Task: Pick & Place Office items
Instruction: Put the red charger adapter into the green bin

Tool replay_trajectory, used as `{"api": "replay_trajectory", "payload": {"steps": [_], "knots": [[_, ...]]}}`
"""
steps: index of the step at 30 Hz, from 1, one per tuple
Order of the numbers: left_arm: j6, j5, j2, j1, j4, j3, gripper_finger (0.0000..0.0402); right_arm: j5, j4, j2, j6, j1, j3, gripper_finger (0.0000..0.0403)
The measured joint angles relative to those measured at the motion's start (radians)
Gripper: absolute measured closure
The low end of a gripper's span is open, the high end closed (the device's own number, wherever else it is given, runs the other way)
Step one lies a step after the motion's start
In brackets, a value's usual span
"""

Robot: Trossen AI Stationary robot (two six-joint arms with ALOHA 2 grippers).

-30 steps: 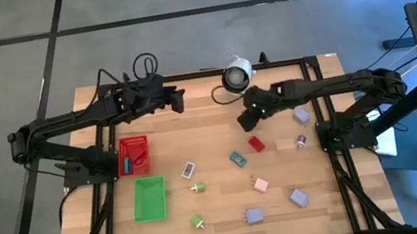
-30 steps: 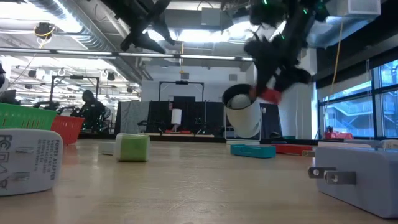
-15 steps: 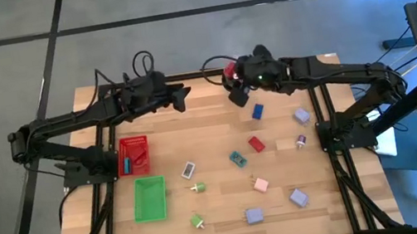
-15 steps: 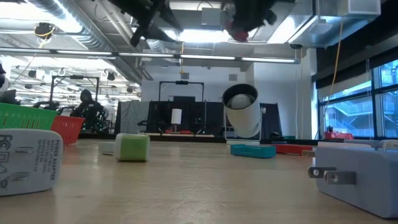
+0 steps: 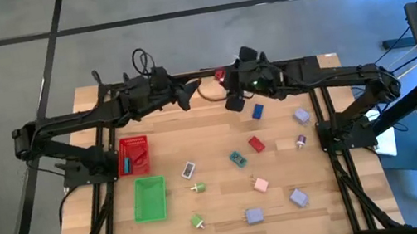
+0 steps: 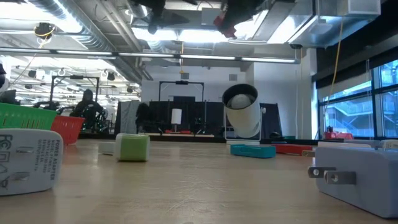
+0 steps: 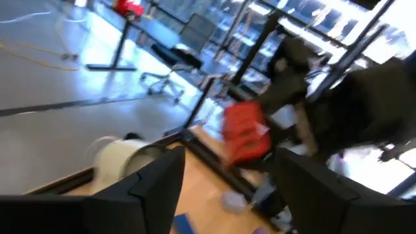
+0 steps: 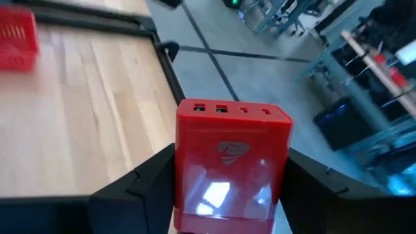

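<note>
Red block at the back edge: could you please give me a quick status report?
Right tool shut on red block, raised over the table's back edge. Left tool open, empty, facing it. Nothing between them.

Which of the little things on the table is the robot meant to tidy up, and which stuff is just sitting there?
For the job:
- red block held in the right claw
- blue block
- second red block
- teal block
- pink block
- red tray and green tray, probably where they go

Just lying about:
- white round camera-like thing
</note>
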Motion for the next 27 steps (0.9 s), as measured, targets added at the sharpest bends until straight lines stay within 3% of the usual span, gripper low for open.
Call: {"api": "replay_trajectory", "payload": {"steps": [10, 23, 27], "knots": [[-0.029, 0.009, 0.107, 0.010, 0.101, 0.000, 0.0132, 0.156, 0.040, 0.114, -0.187, 0.059, 0.000, 0.0181], [-0.110, 0.151, 0.172, 0.006, 0.111, 0.000, 0.0140, 0.069, 0.102, 0.128, -0.148, 0.064, 0.000, 0.0181], [-0.120, 0.152, 0.172, 0.003, 0.104, 0.000, 0.0155, 0.057, 0.100, 0.128, -0.132, 0.065, 0.000, 0.0181]]}}
